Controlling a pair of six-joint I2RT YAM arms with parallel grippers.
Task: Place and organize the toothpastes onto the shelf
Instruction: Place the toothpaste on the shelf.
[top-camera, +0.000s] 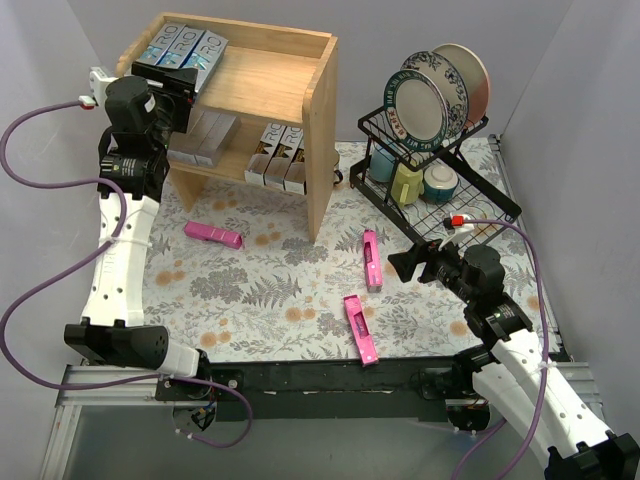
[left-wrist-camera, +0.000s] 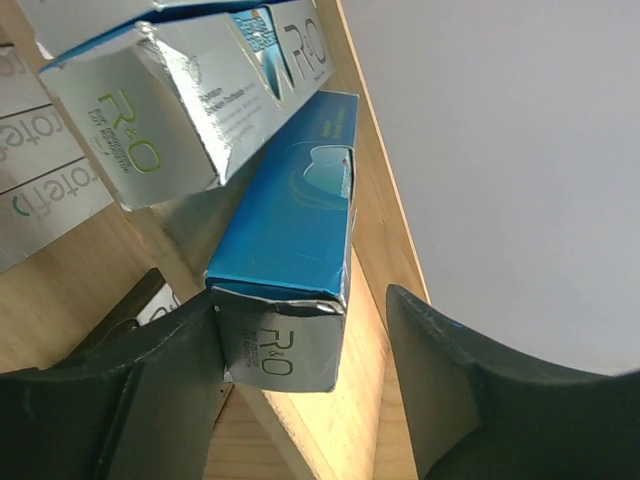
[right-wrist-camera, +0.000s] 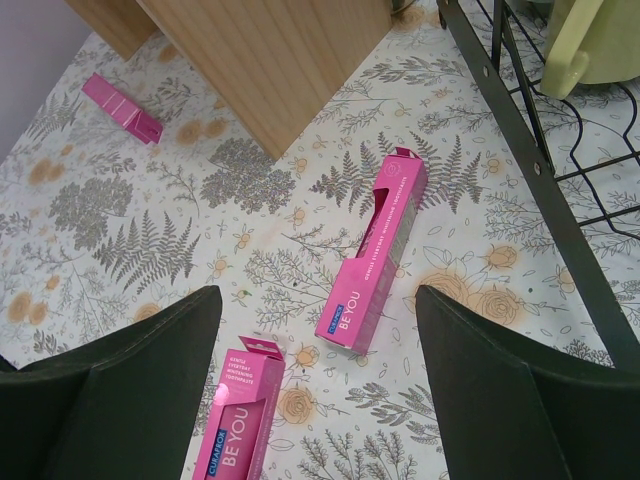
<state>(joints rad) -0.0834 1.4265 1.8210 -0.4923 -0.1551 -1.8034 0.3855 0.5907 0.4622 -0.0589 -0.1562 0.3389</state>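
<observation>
The wooden shelf (top-camera: 318, 120) stands at the back left. Silver-and-teal toothpaste cartons (top-camera: 190, 45) lie on its top tier. Silver-white cartons (top-camera: 205, 135) and brown-gold cartons (top-camera: 283, 155) sit on the lower tier. My left gripper (top-camera: 178, 82) is at the top tier's left end. In the left wrist view it (left-wrist-camera: 300, 300) is open around the end of a teal-and-silver carton (left-wrist-camera: 290, 215), which touches the left finger (left-wrist-camera: 130, 390) and stands apart from the right one. Three pink cartons (top-camera: 213, 233), (top-camera: 372, 258), (top-camera: 360, 328) lie on the table. My right gripper (right-wrist-camera: 318, 300) is open and empty above two of them (right-wrist-camera: 380, 250), (right-wrist-camera: 235, 420).
A black wire dish rack (top-camera: 470, 190) with plates (top-camera: 430, 100), a yellow-green mug (top-camera: 406, 182) and a bowl stands at the back right, close to my right arm. The table has a floral cloth (top-camera: 270, 290). The shelf's side panel (right-wrist-camera: 280, 60) shows in the right wrist view.
</observation>
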